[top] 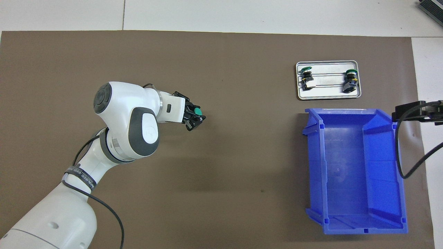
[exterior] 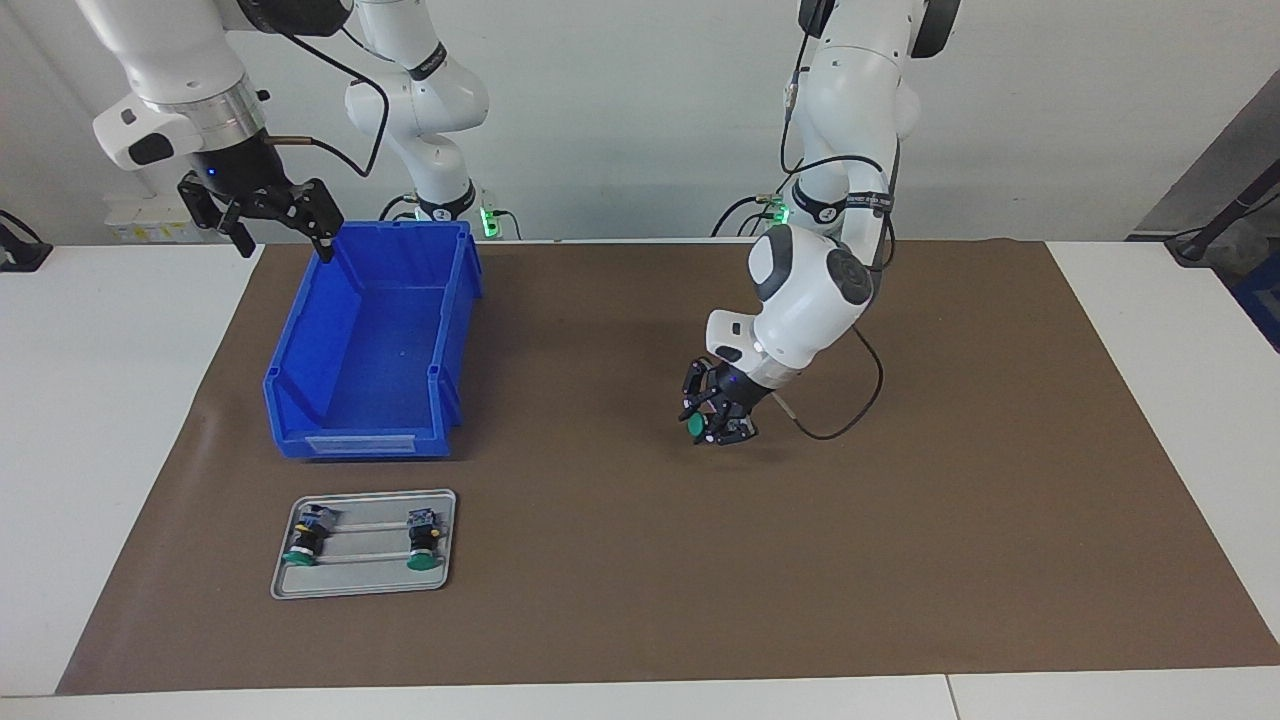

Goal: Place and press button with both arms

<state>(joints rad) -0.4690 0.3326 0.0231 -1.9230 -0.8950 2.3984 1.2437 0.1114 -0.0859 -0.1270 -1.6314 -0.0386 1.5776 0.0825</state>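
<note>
Arms: glossy white plastic shells, silver metal wrist rings. Mat: matt brown, paper-like, smooth. Bin: smooth blue plastic with slight sheen; tray: dull grey metal.

Button in left gripper, frame centre of facing view: only green cap shows, body hidden among fingers. Overhead view: right gripper cut off by right edge, only black tip and cable visible; left arm's base cut off at lower-left corner. Facing view: both arms' upper links cut off by top edge. Two buttons on metal tray, lower left of facing view: too small to tell detail.
</note>
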